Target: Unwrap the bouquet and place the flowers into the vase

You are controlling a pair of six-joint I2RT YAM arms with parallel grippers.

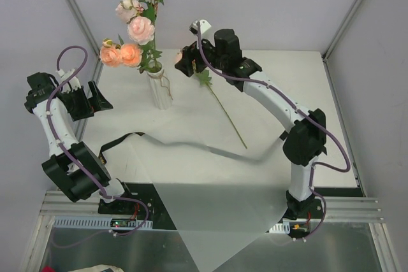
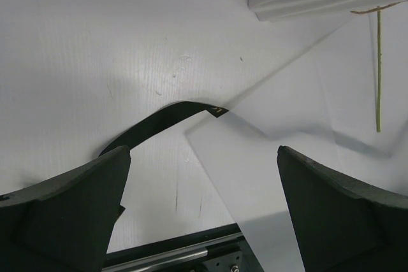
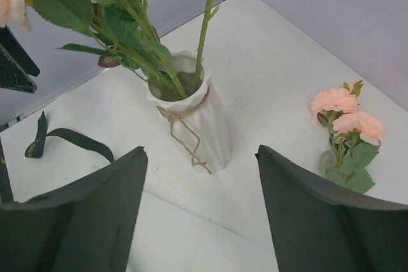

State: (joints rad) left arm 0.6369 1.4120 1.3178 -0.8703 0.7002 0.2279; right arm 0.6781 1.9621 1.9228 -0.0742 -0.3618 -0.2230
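Most flowers in the vase, one lying on the counter.
From above, the vase stands upright holding several stems, and a loose flower lies beside it, its head near the right fingers. The paper and ribbon lie spread flat, so the unwrapping looks done. The left fingers hang apart, off to the side. Left wrist: a wide empty gap, with only ribbon and paper below. Right wrist: the fingers are apart near the vase, gripping nothing. The loose flower lies to their right and is likely the next to go in.
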